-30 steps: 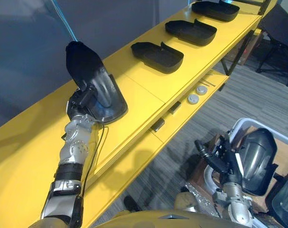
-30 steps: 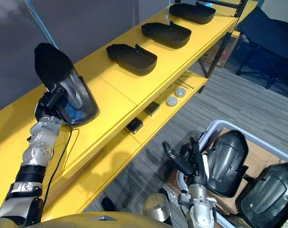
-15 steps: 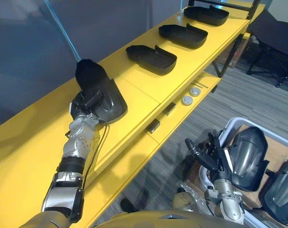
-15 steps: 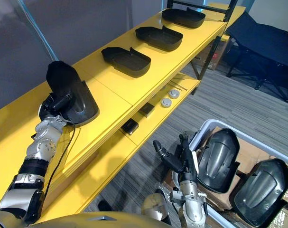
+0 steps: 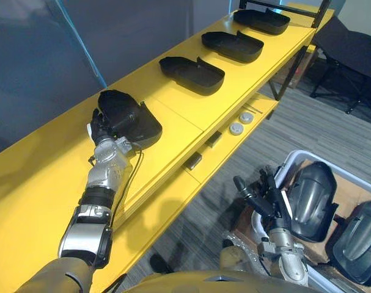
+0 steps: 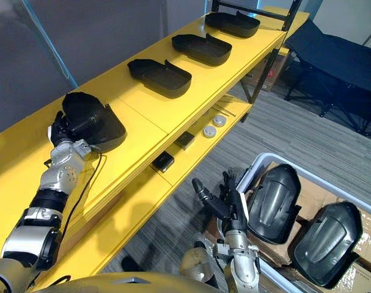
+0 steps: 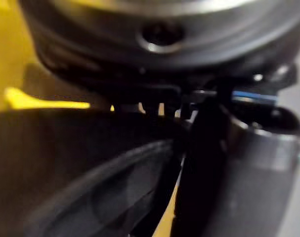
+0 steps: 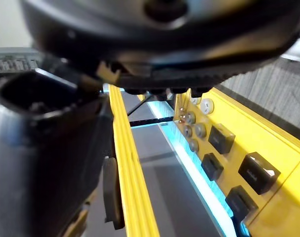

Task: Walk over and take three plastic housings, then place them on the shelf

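Now L hand [image 5: 103, 124] is at back end of black housing [image 5: 129, 117], fingers spread. Housing rests on yellow shelf [image 5: 173, 116], already let go. Three more housings [image 5: 192, 74] sit in row further along. R hand [image 5: 258, 196] hangs low, fingers straight, holding nothing, near white bin [image 5: 298, 157] w/ spare housings [image 5: 312, 198]. Grey carpet floor [image 5: 332, 131]; small round parts [image 5: 236, 129] on lower shelf.

Matt black plastic housing [image 5: 129, 116] on smooth yellow shelf [image 5: 176, 111].
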Motion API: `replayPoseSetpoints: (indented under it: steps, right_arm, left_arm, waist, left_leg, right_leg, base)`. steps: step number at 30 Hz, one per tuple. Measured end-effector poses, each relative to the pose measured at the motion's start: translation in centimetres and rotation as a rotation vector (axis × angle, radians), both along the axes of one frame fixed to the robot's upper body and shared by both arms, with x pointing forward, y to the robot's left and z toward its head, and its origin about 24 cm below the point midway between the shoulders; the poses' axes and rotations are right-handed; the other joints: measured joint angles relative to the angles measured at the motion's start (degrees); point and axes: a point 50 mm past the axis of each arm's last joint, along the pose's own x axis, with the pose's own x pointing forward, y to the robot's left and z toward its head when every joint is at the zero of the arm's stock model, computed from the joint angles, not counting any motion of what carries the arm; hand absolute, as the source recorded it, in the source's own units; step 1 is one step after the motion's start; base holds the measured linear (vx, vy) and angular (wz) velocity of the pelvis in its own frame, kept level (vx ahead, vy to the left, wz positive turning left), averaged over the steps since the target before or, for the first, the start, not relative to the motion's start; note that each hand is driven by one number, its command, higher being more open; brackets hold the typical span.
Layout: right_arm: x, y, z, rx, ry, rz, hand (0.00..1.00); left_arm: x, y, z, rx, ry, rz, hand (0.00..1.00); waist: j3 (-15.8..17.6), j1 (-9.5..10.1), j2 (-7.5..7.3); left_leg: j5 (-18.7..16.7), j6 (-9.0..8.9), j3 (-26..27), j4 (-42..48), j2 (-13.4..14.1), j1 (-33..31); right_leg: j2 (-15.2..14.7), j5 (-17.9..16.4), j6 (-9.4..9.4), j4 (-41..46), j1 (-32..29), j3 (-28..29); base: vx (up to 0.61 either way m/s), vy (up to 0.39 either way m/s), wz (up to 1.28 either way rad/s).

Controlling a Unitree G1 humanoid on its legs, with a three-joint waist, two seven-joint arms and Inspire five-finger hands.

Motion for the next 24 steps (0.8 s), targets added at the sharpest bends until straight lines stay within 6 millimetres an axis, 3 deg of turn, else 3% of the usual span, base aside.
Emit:
replayPoseSetpoints:
  steps: [8,20,24]
  right_arm:
    - [0.0,-0.3,0.1,0.024,-0.006,-0.062,1.0]
    - [0.0,0.3,0.1,-0.018,-0.01,-0.086,1.0]
    - [0.2,0.4,0.7,-0.068,-0.049,-0.124,1.0]
  left_arm:
    - [0.5,0.2,0.6,0.131,0.06,0.009,1.0]
    - [0.9,0.6,1.6,0.135,0.01,0.049,1.0]
    - [1.1,0.2,3.0,0.136,-0.068,0.029,1.0]
  waist:
    - [0.0,0.06,-0.13]
    - [-0.2,0.29,-0.63]
    - [-0.4,1.81,-1.0]
  left_leg:
    - [0.3,0.05,-1.0,0.0,0.0,-0.7]
    - [0.9,0.18,-2.8,0.0,0.0,-1.8]
    - [1.0,0.19,-2.8,0.0,0.0,-1.9]
  right_leg:
    - [0.0,0.0,-0.01,-0.1,0.0,-1.0]
    - [0.1,0.0,-0.05,0.0,0.2,-3.1]
    - [0.1,0.2,-0.13,0.0,0.2,-3.1]
  base:
    - [0.01,-0.007,0.07]
    - [0.0,-0.003,0.08]
    - [0.0,0.0,0.01]
